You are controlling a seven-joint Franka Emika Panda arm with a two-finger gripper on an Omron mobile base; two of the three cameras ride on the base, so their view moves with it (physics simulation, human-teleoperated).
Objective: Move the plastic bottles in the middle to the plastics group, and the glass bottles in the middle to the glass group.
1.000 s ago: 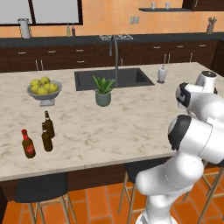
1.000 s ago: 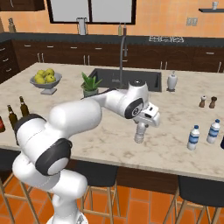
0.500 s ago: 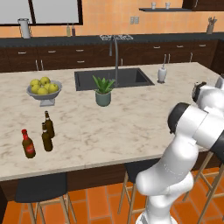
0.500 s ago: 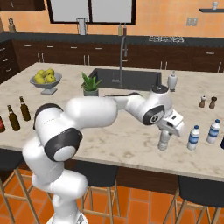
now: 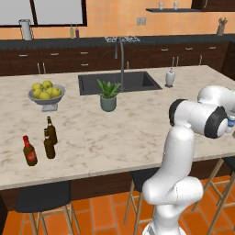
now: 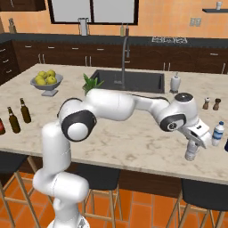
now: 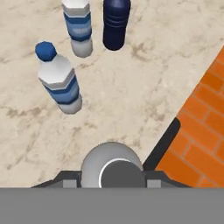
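Hand (image 6: 194, 143) closed on plain greyish bottle (image 6: 191, 151), gripped near its top, at the right end of the worktop (image 6: 133, 142) close to the front edge. Bottle upright under the fingers, base at or just above the marble: cannot tell which. In hand view, grey rounded top of the bottle (image 7: 111, 168) seated between the two dark fingertips (image 7: 65, 179).

Just beyond, plastics group: blue-capped bottle (image 7: 59, 78) with blue-banded label nearest, white-topped blue-labelled bottle (image 7: 78, 26) further on, dark navy bottle (image 7: 116, 24) beside that one. All upright, near each other, none touching. From right base view, one blue-labelled bottle (image 6: 217, 133) just right of the hand.

Worktop edge and orange tile floor (image 7: 201, 127) right of the held bottle in hand view.

Salt and pepper shakers (image 6: 211, 103) further back near the right end. Soap dispenser (image 6: 175, 83) by the sink (image 6: 129, 80).

Far left end: glass group, two brown bottles (image 5: 49, 137) and red-labelled bottle (image 5: 29, 151), upright, close together. Fruit bowl (image 5: 46, 94) behind them, potted plant (image 5: 109, 95) in front of sink
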